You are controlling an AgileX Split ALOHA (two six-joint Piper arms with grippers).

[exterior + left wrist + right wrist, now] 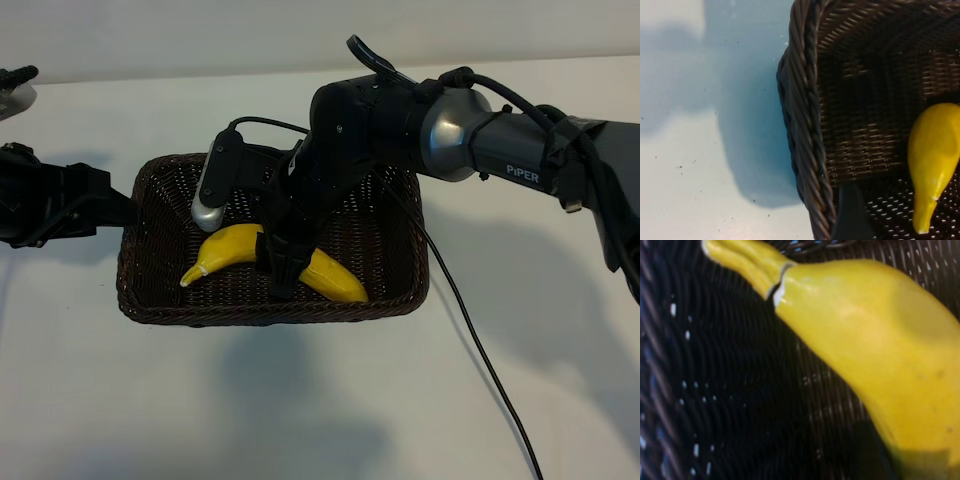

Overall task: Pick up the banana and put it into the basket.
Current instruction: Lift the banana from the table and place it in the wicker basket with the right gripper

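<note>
The right gripper (283, 268) reaches steeply down into the basket (400, 300), its fingers closed across the middle of the banana (232, 246), which lies low over the woven floor toward the 6 o'clock wall, pale stem tip pointing to 9 o'clock. The grip at mid-length looks chosen to keep the curved fruit balanced as it is lowered. In the right wrist view the banana (875, 355) fills the frame just above the weave, so release appears to be the step at hand, though contact with the floor cannot be confirmed. The left gripper (120, 208) waits at the basket's 9 o'clock rim above the tabletop (300, 410), fingers spread and holding nothing, perhaps placed to steady the basket.
</note>
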